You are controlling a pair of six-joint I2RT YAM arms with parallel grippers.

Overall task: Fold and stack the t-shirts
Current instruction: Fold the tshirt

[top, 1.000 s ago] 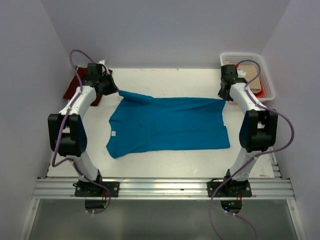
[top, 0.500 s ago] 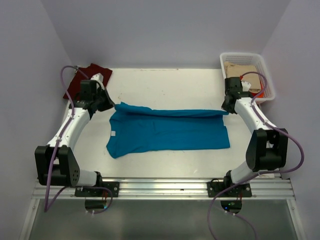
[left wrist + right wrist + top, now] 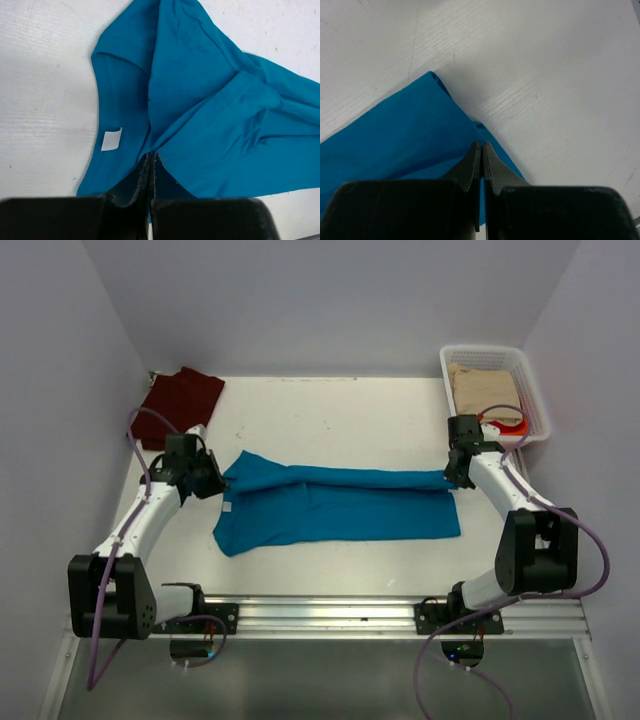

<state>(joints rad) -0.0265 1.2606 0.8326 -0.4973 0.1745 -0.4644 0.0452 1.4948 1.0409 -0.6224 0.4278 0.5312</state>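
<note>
In the upper left of the top view, the maroon shirt (image 3: 182,400) lies folded at the far corner of the bench (image 3: 330,420), partly against the wall and well apart from everything else. Just below it the left arm (image 3: 150,515) reaches in, its jaws pressed together on the collar end of the teal shirt (image 3: 335,505). The left wrist view shows the cloth pinched between them, with a white label (image 3: 111,139) just beside the neckline.

The teal shirt is spread across the middle of the frame, collar to the left and hem to the right. Its far edge is lifted into a long ridge running between the two arms, while the near part lies flat on the bench (some creases show near the left sleeve).

At the right end, the right arm (image 3: 500,480) has its jaws closed on the far hem corner, seen in the right wrist view as a thin fold caught between the tips.

In the upper right stands a white basket (image 3: 495,352) holding tan cloth (image 3: 485,380) and something red and white.
</note>
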